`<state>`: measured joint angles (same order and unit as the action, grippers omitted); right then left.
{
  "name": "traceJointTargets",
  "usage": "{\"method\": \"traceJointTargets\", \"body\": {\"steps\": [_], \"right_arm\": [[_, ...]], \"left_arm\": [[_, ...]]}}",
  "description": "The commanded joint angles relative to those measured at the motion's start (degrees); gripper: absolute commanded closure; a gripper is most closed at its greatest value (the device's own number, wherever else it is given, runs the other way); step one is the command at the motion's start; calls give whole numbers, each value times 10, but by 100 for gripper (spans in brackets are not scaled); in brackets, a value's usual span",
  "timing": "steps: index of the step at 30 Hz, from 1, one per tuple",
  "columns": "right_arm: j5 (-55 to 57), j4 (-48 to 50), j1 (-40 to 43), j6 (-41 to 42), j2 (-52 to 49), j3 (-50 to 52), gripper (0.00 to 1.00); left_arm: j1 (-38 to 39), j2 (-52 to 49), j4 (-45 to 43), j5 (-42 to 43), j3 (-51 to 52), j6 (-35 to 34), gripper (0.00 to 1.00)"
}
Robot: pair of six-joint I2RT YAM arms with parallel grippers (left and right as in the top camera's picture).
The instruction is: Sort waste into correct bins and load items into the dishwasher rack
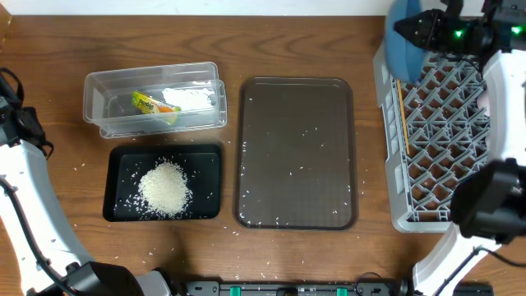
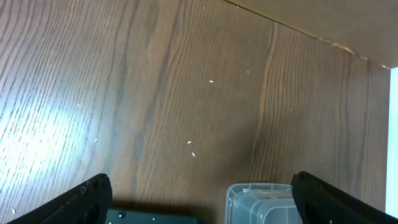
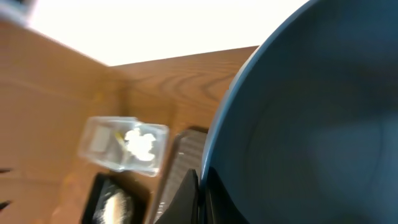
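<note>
My right gripper (image 3: 200,190) is shut on the rim of the large dark-blue bowl (image 3: 311,124), one finger inside and one outside. Seen from overhead, the bowl (image 1: 404,45) hangs tilted over the far left corner of the grey dishwasher rack (image 1: 393,177). Chopsticks (image 1: 403,115) lie in the rack along its left wall. The clear tub (image 1: 99,94) holds a yellow-green wrapper (image 1: 152,104) and a white napkin (image 1: 193,97). A rice pile (image 1: 166,187) sits in the black tray (image 1: 119,177). My left gripper (image 2: 208,208) stands open and empty above bare table.
The brown serving tray (image 1: 296,152) lies between the bins and the rack, with a few stray rice grains on it. Loose grains dot the wood around the black tray. The left arm (image 1: 25,189) runs along the table's left edge.
</note>
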<state>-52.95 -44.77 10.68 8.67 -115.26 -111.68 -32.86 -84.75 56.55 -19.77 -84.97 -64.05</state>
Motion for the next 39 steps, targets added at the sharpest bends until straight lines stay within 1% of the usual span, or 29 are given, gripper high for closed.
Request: {"method": "traceJointTargets", "body": {"steps": [1,11,14,17,19,23,29,39], "right_arm": [[-121,17,14,-3,-24,1,99],[-129,7,40,8,-29,3,99],[-189,25,40,7,-29,4,99],[-225,55,41,32,-29,4,99],[-223,64,43,46,-29,4,99],[-207,57,45,46,-29,5,99],[-124,6,46,39,-29,11,99],[-127,2,69,40,-30,18,99]], "left_arm": [[-2,-3,2,-6,0,6,5],[-2,-3,2,-6,0,6,5],[-2,-3,2,-6,0,6,5],[-2,-3,2,-6,0,6,5],[-2,-3,2,-6,0,6,5],[-2,-3,2,-6,0,6,5],[-2,-3,2,-6,0,6,5],[-2,-3,2,-6,0,6,5]]}}
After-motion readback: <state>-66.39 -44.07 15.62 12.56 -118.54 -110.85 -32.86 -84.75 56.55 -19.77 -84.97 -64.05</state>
